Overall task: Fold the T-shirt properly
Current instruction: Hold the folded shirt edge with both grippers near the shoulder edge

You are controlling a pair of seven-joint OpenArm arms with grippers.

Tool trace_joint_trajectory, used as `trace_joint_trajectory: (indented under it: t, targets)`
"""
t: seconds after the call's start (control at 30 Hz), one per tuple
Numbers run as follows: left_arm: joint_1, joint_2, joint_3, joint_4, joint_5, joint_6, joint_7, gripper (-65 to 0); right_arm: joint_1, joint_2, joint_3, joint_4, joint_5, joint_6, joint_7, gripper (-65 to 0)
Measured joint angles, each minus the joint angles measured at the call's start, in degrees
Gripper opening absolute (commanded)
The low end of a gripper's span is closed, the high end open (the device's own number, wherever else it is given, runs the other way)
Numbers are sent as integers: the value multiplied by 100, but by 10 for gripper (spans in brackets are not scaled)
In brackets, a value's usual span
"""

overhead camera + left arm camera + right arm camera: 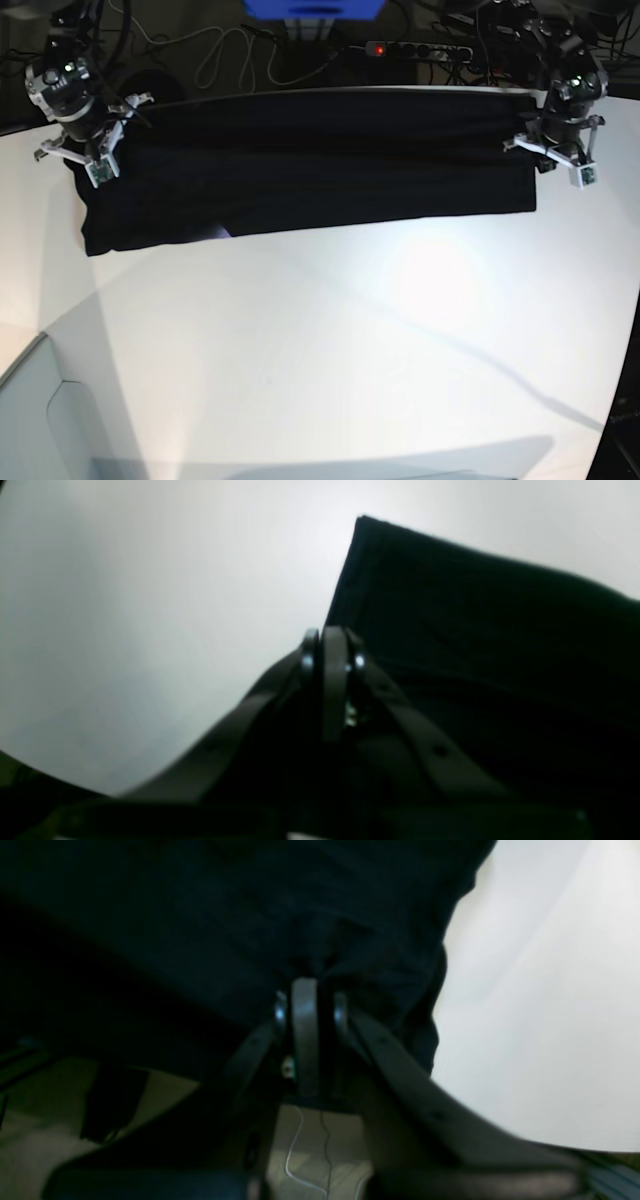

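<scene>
Up top, black T-shirt (320,165) stretched across white counter (330,340); left tool (548,150) and right tool (100,150) both clamped tight on its ends.

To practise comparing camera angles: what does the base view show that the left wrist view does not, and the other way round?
Only the base view shows the T-shirt whole, a long black band stretched between the right gripper and the left gripper, with a power strip behind. Only the left wrist view shows the left gripper's shut jaws close up, at a hemmed corner of the shirt. Both show black cloth on the white table.
</scene>
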Motion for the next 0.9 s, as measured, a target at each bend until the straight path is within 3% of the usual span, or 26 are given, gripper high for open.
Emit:
trace_joint_trajectory:
  t: [0.1,0.3,0.37,0.5,0.57,0.67,0.77,0.83,0.9]
  targets:
    - [48,26,-17,-140,-313,0,22,-650,4,0,0,0,-2,0,0,-576]
    - [111,39,-15,-151,-549,2,20,-650,9,2,0,0,-11,0,-31,-299]
    - [107,39,-13,-151,-551,2,20,-650,13,2,0,9,-7,0,-28,-236]
    - [96,39,-15,-151,-546,26,22,-650,11,22,0,28,-2,4,-26,-217]
    - [92,37,-15,-146,-546,42,22,-638,22,15,7,28,-26,225,-31,-217]
    - [92,37,-15,-111,-549,48,24,-491,33,-4,11,31,-26,688,-4,-217]
    - [92,37,-17,-109,-549,63,24,-334,31,-2,20,31,-26,732,-9,-217]
    - [92,37,-17,-111,-549,61,22,-288,33,-2,17,31,-24,732,-7,-217]
    - [92,37,-17,-109,-549,61,22,-288,33,-2,20,31,-24,732,-9,-217]
